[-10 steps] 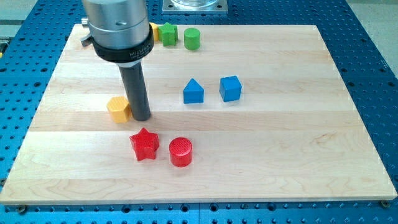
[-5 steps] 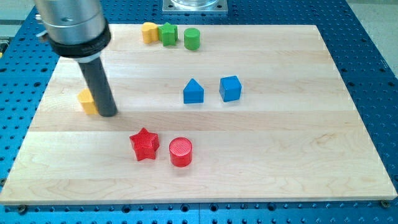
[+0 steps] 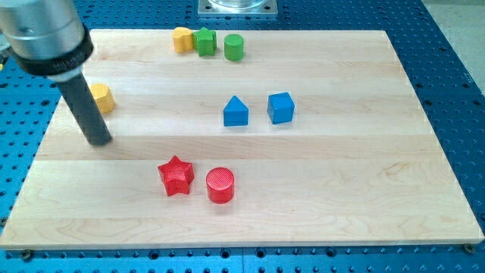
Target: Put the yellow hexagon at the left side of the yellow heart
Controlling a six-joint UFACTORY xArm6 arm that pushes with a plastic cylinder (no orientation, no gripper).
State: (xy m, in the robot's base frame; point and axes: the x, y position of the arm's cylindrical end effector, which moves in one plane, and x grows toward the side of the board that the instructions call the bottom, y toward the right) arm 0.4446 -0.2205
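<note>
On a pale wooden tabletop ringed by blue perforated plate, the arm's dark rod stands near the view's left edge, its tip resting on the wood just below the yellow hexagon, which the rod partly hides. No jaws exist on this rig; the rod ends plain. A blue house-shaped block and a blue cube sit mid-board, a red star and a red cylinder below them. Along the view's top edge line up the yellow heart, a green star-like block and a green cylinder. The hexagon lies well apart from the heart, lower and further left. A push from the present spot could send it off the nearby left edge, or an off-centre shove may spin it aside; overshooting upward risks knocking the heart into its green neighbour.
</note>
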